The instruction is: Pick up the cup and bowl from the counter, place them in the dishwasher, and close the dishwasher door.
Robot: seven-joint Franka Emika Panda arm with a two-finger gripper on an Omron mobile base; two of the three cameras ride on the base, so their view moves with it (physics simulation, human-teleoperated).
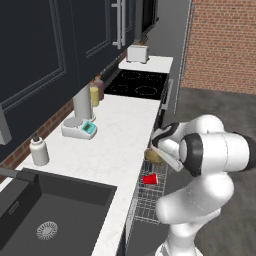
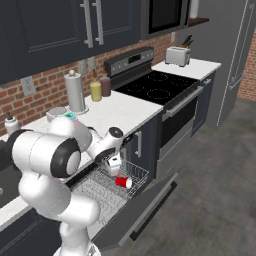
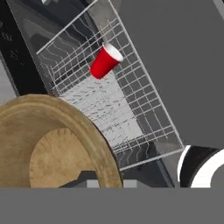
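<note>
My gripper (image 1: 156, 150) (image 2: 113, 163) hangs over the far end of the dishwasher's pulled-out wire rack (image 1: 149, 202) (image 2: 102, 189) (image 3: 109, 109), shut on the rim of the tan wooden bowl (image 1: 152, 156) (image 3: 57, 144). In the hand view the bowl looms large at lower left, tilted, above the rack. The red cup (image 1: 150, 178) (image 2: 123, 181) (image 3: 105, 61) lies on its side in the rack, apart from the bowl. The dishwasher door (image 2: 150, 202) is folded down and open, below the white counter (image 1: 120, 140).
On the counter stand a white bottle (image 1: 39, 151), a kitchen scale (image 1: 80, 129), a paper towel roll (image 1: 82, 102) and two jars (image 1: 97, 92). The black sink (image 1: 50, 210) is at near left. A stove (image 1: 140, 84) and toaster (image 1: 137, 52) lie beyond.
</note>
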